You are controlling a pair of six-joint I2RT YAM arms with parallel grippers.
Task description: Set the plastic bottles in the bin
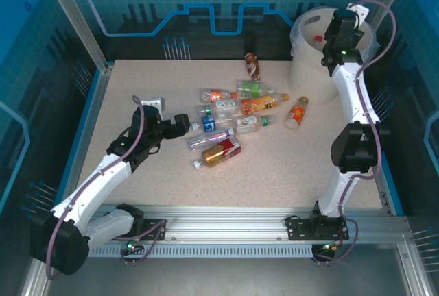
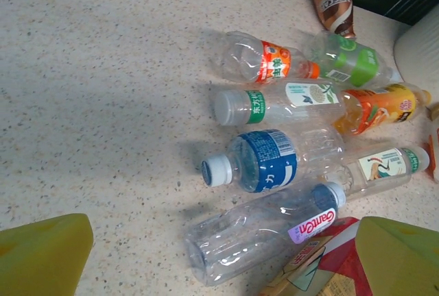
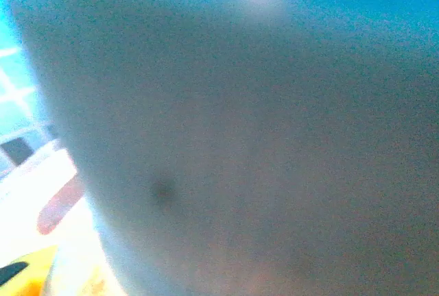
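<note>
Evidently the left tool (image 1: 184, 125) is lining up on the near edge of the plastic bottles (image 1: 233, 114), which lie in a loose heap in the middle of the surface (image 1: 137, 83), reaching close to the bin (image 1: 305, 77) at the far right corner; its fingers (image 2: 44, 255) are spread to the full and hold nothing.

Recommendation: take one bottle, not two. The clear bottle with the purple label (image 2: 260, 231) lies between the fingers in the left wrist view, just beside the blue-labelled bottle (image 2: 264, 160) and a red-labelled bottle (image 2: 339, 248); close across its body, square to its long axis, low to the surface, and gently, since thin walls will likely buckle and slip.

Left arm: stretched low and forward, wrist near level, tool pointing right toward the heap. Right arm: reaching up and far, right tool (image 1: 341, 27) over the bin mouth; its wrist view is blurred; whether it is spread or pinching anything, I cannot tell.
</note>
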